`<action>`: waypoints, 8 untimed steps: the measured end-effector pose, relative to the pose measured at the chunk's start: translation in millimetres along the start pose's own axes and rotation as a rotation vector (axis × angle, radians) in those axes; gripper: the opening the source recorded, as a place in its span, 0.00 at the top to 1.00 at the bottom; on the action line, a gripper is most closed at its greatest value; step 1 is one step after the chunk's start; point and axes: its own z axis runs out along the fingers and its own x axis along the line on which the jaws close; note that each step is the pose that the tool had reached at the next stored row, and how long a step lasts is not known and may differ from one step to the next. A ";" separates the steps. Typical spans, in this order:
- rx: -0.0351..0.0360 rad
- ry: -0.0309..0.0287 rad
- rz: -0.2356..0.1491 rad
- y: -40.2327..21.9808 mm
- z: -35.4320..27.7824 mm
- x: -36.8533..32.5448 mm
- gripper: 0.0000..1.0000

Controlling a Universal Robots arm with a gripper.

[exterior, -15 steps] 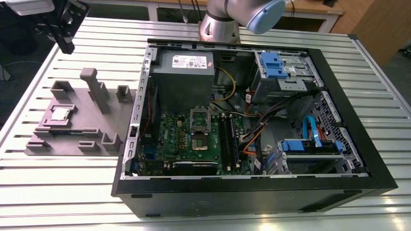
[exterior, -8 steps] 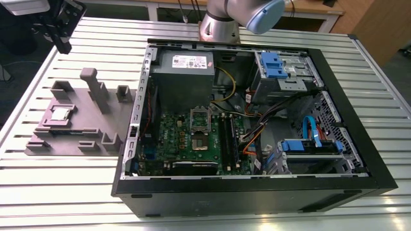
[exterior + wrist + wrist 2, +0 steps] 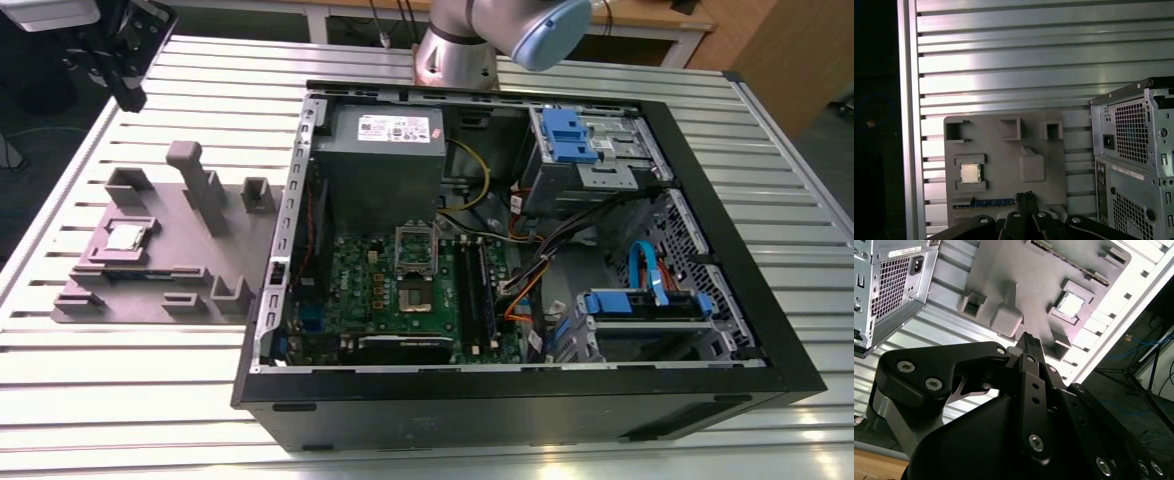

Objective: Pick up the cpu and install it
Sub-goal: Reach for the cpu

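The cpu (image 3: 127, 237) is a small silver square lying flat in a recess of the mauve-grey tray (image 3: 160, 215), at the exterior view's left, beside the open computer case. Both wrist views show the cpu (image 3: 1070, 305) (image 3: 970, 173) well below my black gripper (image 3: 1029, 342) (image 3: 1024, 196). My gripper (image 3: 131, 98) hangs high above the tray's far end, shut with nothing between its fingers. Inside the case, the metal socket frame (image 3: 418, 296) with its dark centre sits on the green motherboard.
The open black computer case (image 3: 747, 250) fills the middle and right of the slatted metal table (image 3: 134, 400). The case holds a grey power-supply box (image 3: 384, 135), blue drive brackets (image 3: 563, 135) and loose cables. Raised blocks (image 3: 200, 185) stand on the tray, and a memory stick (image 3: 986, 202) lies near the cpu.
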 end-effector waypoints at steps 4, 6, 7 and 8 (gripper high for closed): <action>0.0000 0.0000 0.000 -0.1 0.0 0.8 0.90; 0.0000 0.0000 0.000 -0.1 0.0 1.1 0.90; 0.0000 0.0000 0.000 -0.1 0.0 1.2 0.90; 0.0000 0.0000 0.000 -0.2 0.1 2.1 0.90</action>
